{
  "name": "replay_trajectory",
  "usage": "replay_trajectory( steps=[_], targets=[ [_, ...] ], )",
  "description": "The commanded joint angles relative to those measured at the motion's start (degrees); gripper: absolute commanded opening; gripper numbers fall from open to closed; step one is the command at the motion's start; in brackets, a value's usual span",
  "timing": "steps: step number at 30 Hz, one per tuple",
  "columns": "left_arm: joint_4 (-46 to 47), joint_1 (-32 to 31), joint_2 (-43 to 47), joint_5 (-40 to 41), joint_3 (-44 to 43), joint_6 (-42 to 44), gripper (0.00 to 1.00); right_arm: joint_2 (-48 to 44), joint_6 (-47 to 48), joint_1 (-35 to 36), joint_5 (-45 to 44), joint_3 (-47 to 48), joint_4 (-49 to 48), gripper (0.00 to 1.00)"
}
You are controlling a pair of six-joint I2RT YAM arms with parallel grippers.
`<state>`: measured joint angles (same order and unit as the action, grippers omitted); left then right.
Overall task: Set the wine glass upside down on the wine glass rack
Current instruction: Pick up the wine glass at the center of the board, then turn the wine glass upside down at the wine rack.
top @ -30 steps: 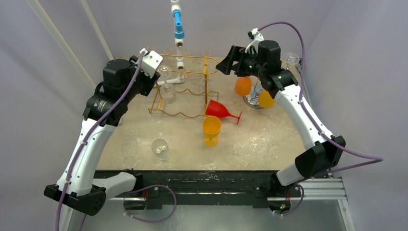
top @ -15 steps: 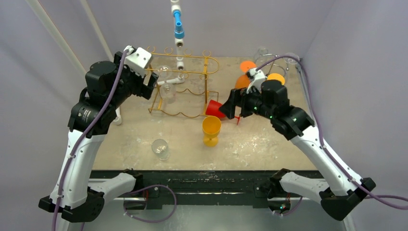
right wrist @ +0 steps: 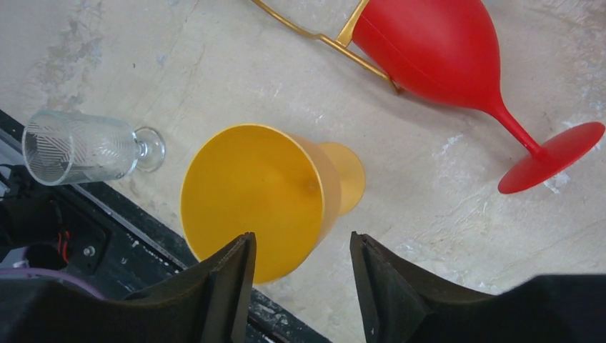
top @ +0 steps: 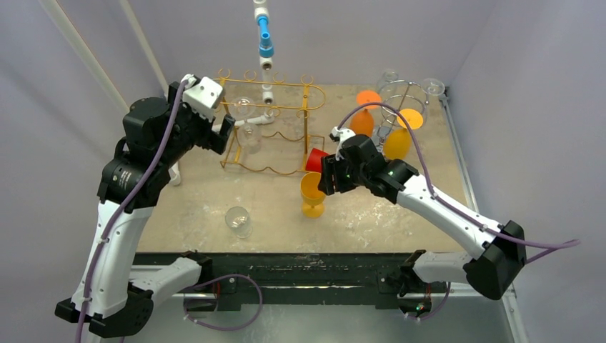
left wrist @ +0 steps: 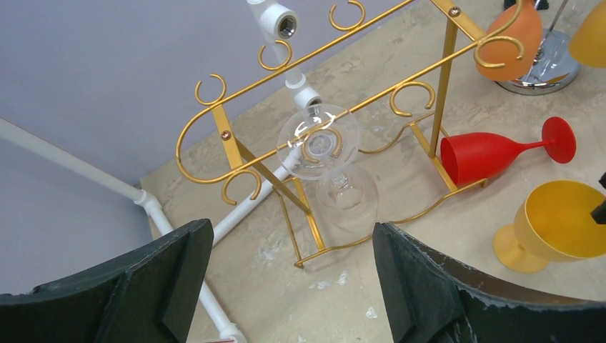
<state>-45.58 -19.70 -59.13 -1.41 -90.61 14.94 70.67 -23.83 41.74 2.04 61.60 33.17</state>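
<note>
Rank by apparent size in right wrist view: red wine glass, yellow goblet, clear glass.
1. Red plastic wine glass, lying down: widest span.
2. Yellow plastic goblet, upright: close second, rim nearer the camera, so unsure.
3. Clear short-stemmed glass, upright: plainly smallest.

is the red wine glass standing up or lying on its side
On its side: the red wine glass lies flat on the table, its bowl mouth next to the gold rack and its foot pointing away.
</note>
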Motion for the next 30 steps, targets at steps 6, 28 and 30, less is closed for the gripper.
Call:
replay_trajectory(
  steps=[6,28,30],
  targets=[
    [-1.0,-0.2,3.2,-4.6,3.6,-1.1,0.89,1.9,0.3,0.4,-1.5,-1.9,-4.5,0.33],
    [-2.3,-0.2,4.0,-23.2,7.0,-6.1,0.95,-13.2,7.3,0.4,1.0,20.9,3.8,0.00],
    [-2.1,-0.2,4.1,-25.9,7.6,-8.3,0.97,-12.6,7.9,0.4,1.4,24.1,2.1,0.00]
  ],
)
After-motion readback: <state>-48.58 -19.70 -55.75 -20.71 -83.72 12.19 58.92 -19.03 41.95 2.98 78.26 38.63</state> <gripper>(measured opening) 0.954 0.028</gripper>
